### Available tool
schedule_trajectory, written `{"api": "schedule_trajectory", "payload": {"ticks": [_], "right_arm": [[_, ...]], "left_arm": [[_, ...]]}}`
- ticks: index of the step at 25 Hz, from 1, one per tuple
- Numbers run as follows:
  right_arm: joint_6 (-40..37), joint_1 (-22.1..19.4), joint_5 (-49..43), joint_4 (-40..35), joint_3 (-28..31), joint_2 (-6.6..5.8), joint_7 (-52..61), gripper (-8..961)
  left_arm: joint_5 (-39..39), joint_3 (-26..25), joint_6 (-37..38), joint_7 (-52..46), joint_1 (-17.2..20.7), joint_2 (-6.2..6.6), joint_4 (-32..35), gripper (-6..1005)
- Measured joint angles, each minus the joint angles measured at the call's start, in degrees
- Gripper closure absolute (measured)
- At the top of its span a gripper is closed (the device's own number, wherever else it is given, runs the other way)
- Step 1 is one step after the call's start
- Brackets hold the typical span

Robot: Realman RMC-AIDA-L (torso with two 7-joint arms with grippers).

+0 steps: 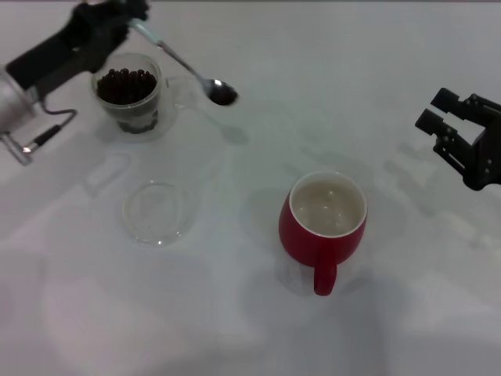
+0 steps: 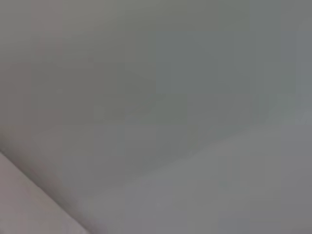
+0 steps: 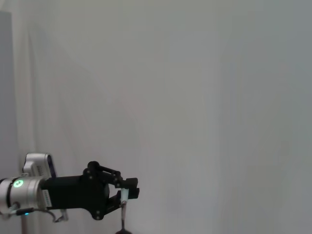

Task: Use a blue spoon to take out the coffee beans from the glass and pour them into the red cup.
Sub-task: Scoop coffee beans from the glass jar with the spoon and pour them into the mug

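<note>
Coffee beans [image 1: 223, 95], small and dark, are being carried in the shiny metal bowl of the pale-blue-handled spoon [image 1: 184, 64], which is being held above the white surface [image 1: 407, 313] between the two vessels. Nearest, the glossy rounded red ceramic cup [image 1: 322, 228] is being shown upright, its white inside showing nothing dark, its handle facing the robot. To its left a flat clear round dish [image 1: 155, 211] is lying. At the right edge the right end effector [image 1: 452, 119] is being held apart. Farther off, the clear double-walled glass [image 1: 129, 97] is being kept full of beans, and the left end effector [image 1: 129, 19] is being kept clamped on the spoon's handle.
</note>
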Motion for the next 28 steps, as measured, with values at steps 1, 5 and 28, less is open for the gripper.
{"api": "schedule_trajectory", "payload": {"ticks": [1,5,28], "right_arm": [[0.2,0.0,0.5,0.0,0.0,0.0,0.0,577],[1.0,-0.3,2.0,-0.5,0.1,0.07,-0.1,577],[1.7,-2.3,2.5,-1.8,0.1,0.15,-0.7,578]], "left_arm": [[0.9,0.0,0.3,-0.2,-0.5,-0.27,0.4,875],[2.9,0.0,0.7,-0.3,-1.5,-1.14,1.1,875],[18.9,0.0,-3.4,15.9,-11.3,-4.29,6.5,876]]}}
